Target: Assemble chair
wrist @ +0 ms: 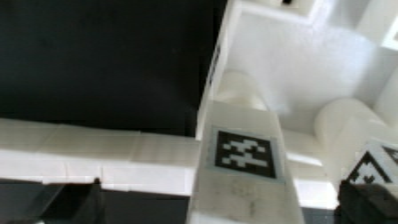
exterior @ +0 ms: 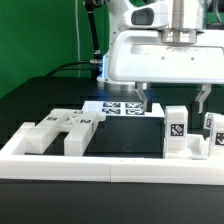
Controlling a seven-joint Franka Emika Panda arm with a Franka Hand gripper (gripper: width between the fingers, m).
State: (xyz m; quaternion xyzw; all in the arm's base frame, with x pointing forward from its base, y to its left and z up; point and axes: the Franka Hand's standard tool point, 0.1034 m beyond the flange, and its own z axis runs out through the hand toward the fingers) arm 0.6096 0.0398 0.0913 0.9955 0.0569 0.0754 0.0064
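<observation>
The gripper [exterior: 175, 100] hung with its jaws spread wide and nothing held between them, over an upright tagged chair block [exterior: 176, 130] on the exterior view's right. More chair pieces [exterior: 62, 128] lay grouped on the exterior view's left, just behind the near border rail [exterior: 110, 165]. The marker board [exterior: 118, 107] lay farther back.

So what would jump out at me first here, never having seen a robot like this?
Probably the big white gripper hanging over the black table, its two fingers spread wide and holding nothing. Next, the chunky white chair pieces at the exterior view's left and the upright tagged blocks under the gripper. Between them, further back, lies the flat marker board.
</observation>
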